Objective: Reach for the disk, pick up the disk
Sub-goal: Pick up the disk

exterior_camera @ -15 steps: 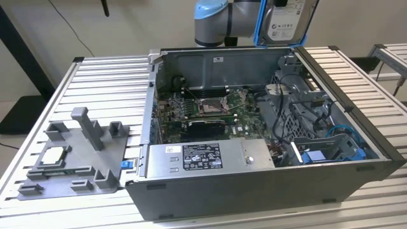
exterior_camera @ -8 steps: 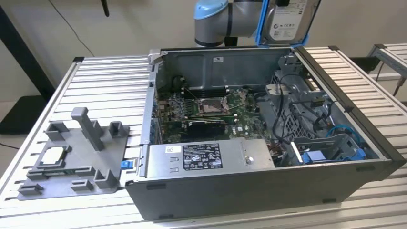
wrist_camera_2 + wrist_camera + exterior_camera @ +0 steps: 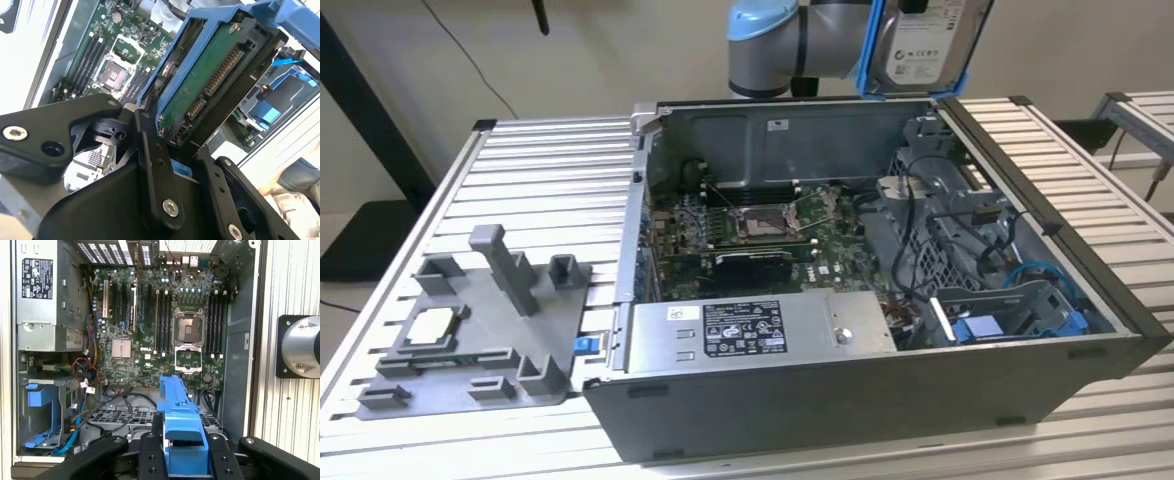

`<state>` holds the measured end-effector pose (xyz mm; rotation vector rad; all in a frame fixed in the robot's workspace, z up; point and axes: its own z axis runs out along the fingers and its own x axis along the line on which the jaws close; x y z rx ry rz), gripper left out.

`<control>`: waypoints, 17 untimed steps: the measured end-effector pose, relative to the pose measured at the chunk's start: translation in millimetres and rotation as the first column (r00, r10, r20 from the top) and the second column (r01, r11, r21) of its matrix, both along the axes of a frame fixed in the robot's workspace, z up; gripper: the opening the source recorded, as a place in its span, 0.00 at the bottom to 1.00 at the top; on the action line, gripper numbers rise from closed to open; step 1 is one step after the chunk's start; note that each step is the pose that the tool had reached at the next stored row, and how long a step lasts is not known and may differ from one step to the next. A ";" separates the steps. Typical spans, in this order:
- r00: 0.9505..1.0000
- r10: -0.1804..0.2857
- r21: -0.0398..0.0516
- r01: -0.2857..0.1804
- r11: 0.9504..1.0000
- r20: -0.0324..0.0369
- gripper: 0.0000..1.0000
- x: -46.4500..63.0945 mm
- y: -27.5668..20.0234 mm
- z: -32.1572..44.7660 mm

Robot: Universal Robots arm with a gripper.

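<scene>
- The fingers [image 3: 150, 150] are clenched on the disk [image 3: 210, 75], one drive in its blue bracket, held between them.
- Below the fingers, the open computer case [image 3: 854, 390] holds one motherboard [image 3: 165, 315], one power supply [image 3: 747, 330] and one blue caddy [image 3: 40, 395].
- The case sits on the table [image 3: 534, 180], beside one grey fixture [image 3: 480, 320].

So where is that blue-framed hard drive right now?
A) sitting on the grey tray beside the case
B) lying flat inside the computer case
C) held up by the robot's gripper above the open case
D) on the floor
C: in the exterior view the disk hangs under the arm above the open computer case, and in the second wrist view the gripper is clamped on its blue bracket.
</scene>
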<state>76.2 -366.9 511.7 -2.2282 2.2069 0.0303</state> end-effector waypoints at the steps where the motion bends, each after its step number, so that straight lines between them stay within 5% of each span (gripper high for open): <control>1: 1.000 0.000 0.000 0.000 1.000 0.000 0.00 0.0 0.0 0.0; 7: 1.000 0.000 0.000 0.000 1.000 0.000 0.00 0.9 -2.8 0.0; 17: 1.000 0.000 0.000 0.000 1.000 -0.001 0.00 3.5 -18.2 0.0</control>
